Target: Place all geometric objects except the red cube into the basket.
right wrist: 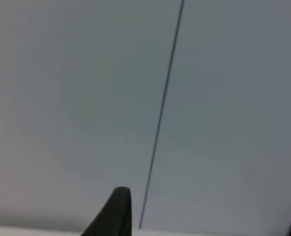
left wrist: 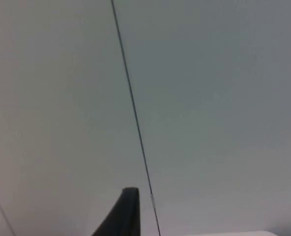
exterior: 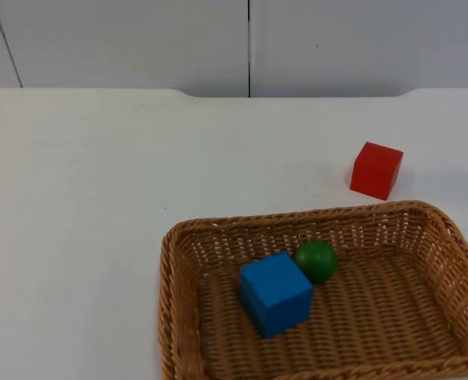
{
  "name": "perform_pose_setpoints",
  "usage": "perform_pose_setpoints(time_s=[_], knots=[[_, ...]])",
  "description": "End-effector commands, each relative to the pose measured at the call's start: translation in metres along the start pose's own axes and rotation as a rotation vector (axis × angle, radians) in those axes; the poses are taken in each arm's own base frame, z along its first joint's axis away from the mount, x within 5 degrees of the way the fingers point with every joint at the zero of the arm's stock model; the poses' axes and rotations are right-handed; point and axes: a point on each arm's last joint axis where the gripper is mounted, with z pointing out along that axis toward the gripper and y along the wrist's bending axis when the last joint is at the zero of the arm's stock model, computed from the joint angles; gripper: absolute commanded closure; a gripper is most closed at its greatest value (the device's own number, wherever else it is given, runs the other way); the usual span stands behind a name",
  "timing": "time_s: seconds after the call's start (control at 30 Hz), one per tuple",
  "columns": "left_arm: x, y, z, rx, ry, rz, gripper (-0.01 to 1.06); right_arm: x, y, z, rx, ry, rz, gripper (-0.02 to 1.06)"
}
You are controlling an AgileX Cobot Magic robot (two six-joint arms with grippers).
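The blue cube (exterior: pixel 275 293) and green ball (exterior: pixel 316 260) touch inside the woven wicker basket (exterior: pixel 178 261); the red cube (exterior: pixel 375 169) sits just beyond its far rim. Left gripper (left wrist: pixel 123 216) and right gripper (right wrist: pixel 113 214) face the grey partition wall (left wrist: pixel 209 98); whether either claw is clenched, I cannot tell.

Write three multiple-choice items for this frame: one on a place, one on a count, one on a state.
1. Where is the red cube?
A. Inside the basket
B. On the table beyond the basket's far rim
C. On top of the blue cube

2. How many objects lie in the basket?
A. One
B. Two
C. Three

3. How do the blue cube and green ball sit?
A. Side by side, close together
B. At opposite ends of the basket
C. Ball on top of cube

Key: 1 B, the cube stands on white table outside the wicker. 2 B, only cube and ball inside. 3 A, they sit next to each other.
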Motion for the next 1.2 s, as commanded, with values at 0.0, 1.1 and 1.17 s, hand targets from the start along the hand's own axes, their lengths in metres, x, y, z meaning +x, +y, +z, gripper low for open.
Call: perform_pose_setpoints(time_s=[0.0, 1.1, 1.17], knots=[[-0.002, 0.002, -0.024, -0.01, -0.012, 0.007, 0.0, 0.0, -0.003, -0.027, 0.029, -0.042, -0.016, 0.01], [0.073, -0.006, -0.234, 0.021, -0.179, 0.091, 0.0, 0.046, -0.002, -0.168, -0.152, -0.075, -0.001, 0.01], [0.072, -0.005, -0.233, 0.019, -0.191, 0.091, 0.0, 0.046, -0.002, -0.168, -0.152, -0.075, -0.001, 0.01]])
